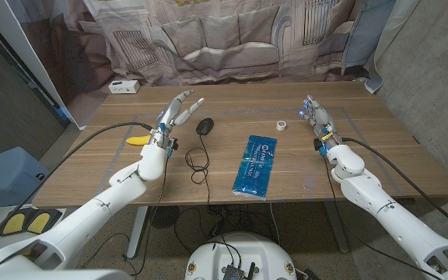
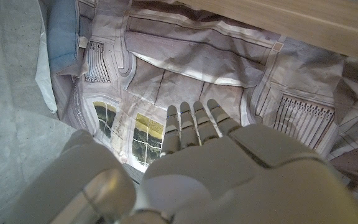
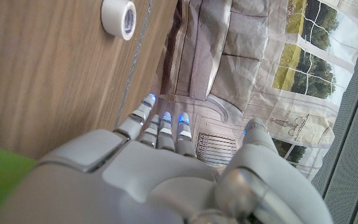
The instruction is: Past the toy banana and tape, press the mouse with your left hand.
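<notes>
A black mouse (image 1: 205, 125) lies on the wooden table (image 1: 364, 167), its cable trailing toward the front edge. My left hand (image 1: 176, 115) is raised just left of the mouse, fingers apart and stretched forward, holding nothing. A yellow toy banana (image 1: 138, 140) lies left of that wrist, partly hidden by it. A small white roll of tape (image 1: 281, 125) sits right of centre; the same tape (image 3: 119, 18) appears in the right wrist view. My right hand (image 1: 316, 118) is held edge-on above the table at the right, fingers extended, empty. In the left wrist view my left hand (image 2: 197, 143) points at the backdrop.
A blue packet (image 1: 255, 166) lies at the middle of the table, right of the mouse cable. A white power strip (image 1: 123, 86) sits at the back left corner. A printed cloth backdrop (image 1: 232, 35) hangs behind the table.
</notes>
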Tool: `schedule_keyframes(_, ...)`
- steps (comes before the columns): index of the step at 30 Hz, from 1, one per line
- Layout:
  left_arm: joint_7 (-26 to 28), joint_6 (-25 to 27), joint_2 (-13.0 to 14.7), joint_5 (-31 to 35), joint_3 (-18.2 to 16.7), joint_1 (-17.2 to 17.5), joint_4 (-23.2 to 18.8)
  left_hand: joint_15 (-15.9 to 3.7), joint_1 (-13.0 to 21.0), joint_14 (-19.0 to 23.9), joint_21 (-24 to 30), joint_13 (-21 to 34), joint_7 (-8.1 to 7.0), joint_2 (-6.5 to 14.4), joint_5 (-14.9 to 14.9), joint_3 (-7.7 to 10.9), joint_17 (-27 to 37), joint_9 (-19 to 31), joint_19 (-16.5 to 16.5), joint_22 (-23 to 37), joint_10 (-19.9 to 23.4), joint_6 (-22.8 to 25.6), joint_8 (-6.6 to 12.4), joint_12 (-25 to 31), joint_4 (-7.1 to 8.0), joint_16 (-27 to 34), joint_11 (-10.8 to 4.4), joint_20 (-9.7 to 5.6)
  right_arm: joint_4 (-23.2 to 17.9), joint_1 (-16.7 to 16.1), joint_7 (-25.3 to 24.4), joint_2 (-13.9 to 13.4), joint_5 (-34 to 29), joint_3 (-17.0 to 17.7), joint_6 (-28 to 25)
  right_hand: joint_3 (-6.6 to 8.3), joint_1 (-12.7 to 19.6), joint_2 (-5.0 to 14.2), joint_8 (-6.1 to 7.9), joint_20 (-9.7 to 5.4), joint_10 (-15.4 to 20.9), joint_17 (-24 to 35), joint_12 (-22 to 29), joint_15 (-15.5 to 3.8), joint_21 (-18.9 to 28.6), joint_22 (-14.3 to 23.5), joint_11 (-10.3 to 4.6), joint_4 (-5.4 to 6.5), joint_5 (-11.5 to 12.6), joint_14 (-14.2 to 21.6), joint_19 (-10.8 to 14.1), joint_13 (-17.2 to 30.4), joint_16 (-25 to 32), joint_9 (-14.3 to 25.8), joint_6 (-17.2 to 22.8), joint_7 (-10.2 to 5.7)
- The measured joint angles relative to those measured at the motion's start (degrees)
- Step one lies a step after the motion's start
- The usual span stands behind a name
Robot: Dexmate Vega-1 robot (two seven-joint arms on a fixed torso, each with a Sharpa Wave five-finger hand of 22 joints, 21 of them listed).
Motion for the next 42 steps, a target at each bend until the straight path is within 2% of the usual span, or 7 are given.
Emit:
schedule_keyframes(6, 2.1, 3.1, 1.0, 3.6, 0.6, 0.6, -2.1, 0.00, 0.0, 0.0, -0.2, 0.0, 0.00, 0.0, 0.0, 0.00, 0.0, 0.0, 0.0, 0.0, 0.0, 0.0, 0.00, 0.0, 0.00, -0.2, 0.00, 0.00, -1.0, -0.7, -0.4, -0.2, 0.0, 0.2, 0.0, 0.00, 0.0, 0.00, 0.00, 0.31, 0.0, 0.0, 0.0, 0.00, 0.0, 0.0, 0.00, 0.00, 0.0, 0.0, 0.3, 0.0, 0.0, 0.0, 0.0, 0.00)
schedule_keyframes(16, 3.2, 12.1, 2.9, 10.1, 1.7, 1.4, -6.9, 0.00, 0.3, 0.0, -0.7, -0.3, -0.12, 0.3, 0.0, 0.00, 0.0, 0.0, -0.2, 0.0, 0.0, 0.5, 0.00, 0.0, 0.00, -0.4, 0.00, -0.22, -2.8, -2.1, -1.2, -0.7, 0.0, 0.4, -0.5, 0.00, 0.0, 0.00, 0.00, 0.31, 0.0, 0.0, 0.0, -0.23, 0.0, 0.0, 0.00, 0.00, 0.0, 0.2, 0.3, 0.0, 0.0, 0.0, 0.0, 0.00)
schedule_keyframes(24, 2.5, 16.9, 4.1, 12.5, 2.6, 1.6, -9.3, 0.19, 0.3, -0.2, -1.4, -0.3, -1.84, 0.3, 0.0, 0.00, 0.0, 0.0, -0.5, 0.0, 0.0, 2.3, 0.00, -0.3, 0.01, -0.9, 0.00, -0.51, -3.3, -2.7, -1.6, -0.7, -0.1, 0.5, -0.6, 0.00, 0.0, 0.00, 0.00, 0.31, 0.0, 0.0, 0.0, -0.32, 0.0, 0.0, 0.00, 0.00, 0.0, 0.3, 0.3, 0.0, -0.2, 0.0, 0.3, 0.31)
schedule_keyframes(26, 2.2, 18.5, 4.4, 13.2, 2.9, 1.7, -10.2, 0.54, 0.3, -0.6, -1.7, -0.3, -2.14, 0.3, 0.0, 0.00, 0.1, 0.0, -1.1, 0.0, -0.4, 3.2, 0.00, -0.4, 0.01, -1.1, 0.44, 0.08, -3.4, -2.9, -1.7, -0.7, -0.1, 0.6, -0.6, 0.00, 0.0, 0.00, 0.00, 0.31, 0.0, 0.0, 0.0, -0.32, 0.0, 0.0, 0.00, 0.00, 0.0, 0.3, 0.3, 0.0, -0.3, 0.0, 0.3, 0.31)
schedule_keyframes(32, 1.0, 21.5, 5.1, 14.3, 3.3, 1.7, -11.7, 1.71, -0.2, -2.4, -3.1, -0.3, -1.72, 0.8, 0.0, -0.02, 0.1, 0.0, -2.0, 0.3, -2.0, 7.1, 0.67, -1.3, 0.02, -1.6, 0.68, 1.36, -3.5, -3.3, -1.9, -0.7, -0.1, 0.6, -0.6, -0.01, 0.0, 0.00, 0.00, 0.31, 0.0, 0.0, 0.0, -0.31, 0.0, 0.0, 0.00, 0.00, 0.0, 0.3, 0.3, 0.0, -0.3, 0.0, 0.3, 0.31)
schedule_keyframes(36, -0.2, 23.8, 5.6, 14.8, 3.7, 1.7, -12.9, 2.21, -0.4, -3.9, -4.1, -0.3, -0.70, 1.0, 0.0, -0.68, 0.1, 0.0, -2.8, 0.3, -3.4, 9.4, 0.68, -1.8, 0.21, -1.8, 1.49, 2.19, -3.6, -3.4, -1.9, -0.7, 0.0, 0.6, -0.6, -0.01, 0.0, 0.00, 0.00, 0.31, 0.0, 0.0, 0.0, -0.31, -0.2, 0.0, 0.00, 0.00, 0.0, 0.3, 0.3, 0.0, -0.3, 0.0, 0.3, 0.31)
schedule_keyframes(42, -2.6, 27.2, 6.2, 15.7, 4.4, 1.4, -14.7, 2.28, -1.8, -6.8, -5.5, -0.3, 0.54, 0.4, 0.0, -1.51, 0.1, 0.0, -4.4, 0.3, -6.6, 11.0, 0.67, -2.7, 0.57, -2.2, 1.40, 2.98, -3.6, -3.7, -2.1, -0.6, 0.1, 0.7, -0.6, -0.01, 0.0, 0.00, 0.00, 0.31, 0.0, 0.0, 0.0, -0.31, -0.2, 0.0, 0.00, 0.01, 0.0, 0.3, 0.3, 0.0, -0.3, 0.0, 0.3, 0.30)
